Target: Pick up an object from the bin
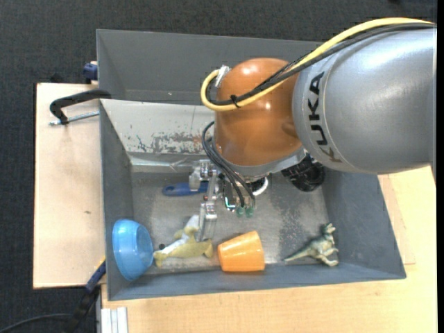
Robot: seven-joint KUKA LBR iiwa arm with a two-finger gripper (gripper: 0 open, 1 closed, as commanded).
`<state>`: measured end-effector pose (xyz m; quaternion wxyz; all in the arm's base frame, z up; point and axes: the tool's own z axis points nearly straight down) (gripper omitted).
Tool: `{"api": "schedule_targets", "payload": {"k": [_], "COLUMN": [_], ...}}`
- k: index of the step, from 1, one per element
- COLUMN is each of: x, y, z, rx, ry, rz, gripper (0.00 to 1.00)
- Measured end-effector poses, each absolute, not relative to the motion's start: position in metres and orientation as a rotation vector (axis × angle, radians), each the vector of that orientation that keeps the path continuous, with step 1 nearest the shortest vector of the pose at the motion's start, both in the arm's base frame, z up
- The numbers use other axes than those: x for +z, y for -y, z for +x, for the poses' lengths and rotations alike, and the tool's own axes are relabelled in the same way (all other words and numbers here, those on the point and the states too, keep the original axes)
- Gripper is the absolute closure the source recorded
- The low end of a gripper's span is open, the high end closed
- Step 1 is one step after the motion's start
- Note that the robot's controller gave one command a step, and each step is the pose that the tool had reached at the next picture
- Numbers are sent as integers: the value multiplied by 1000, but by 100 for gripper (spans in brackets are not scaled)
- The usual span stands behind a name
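Roughly, entry one: the tool (206, 220) hung just over a pale yellow toy figure (182, 248) by the bin's (116, 186) near wall, between a blue bowl (130, 248) and an orange cup (241, 252); whether apart or together I could not tell; I judged a straight, centred descent clear of both neighbours best.

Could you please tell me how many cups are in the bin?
2: a blue cup in the bin's lower-left corner, and an orange cup on its side at the bottom middle. The arm may hide others.
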<state>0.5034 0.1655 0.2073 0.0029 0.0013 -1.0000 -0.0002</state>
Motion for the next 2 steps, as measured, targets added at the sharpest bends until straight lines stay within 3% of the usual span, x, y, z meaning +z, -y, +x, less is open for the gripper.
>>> {"api": "schedule_targets", "payload": {"k": [1, 2], "x": [67, 70], "y": [-121, -123], "z": [495, 496], "rx": [1, -2], "ry": [3111, 3116], "rz": [392, 392], "gripper": [0, 100]}}
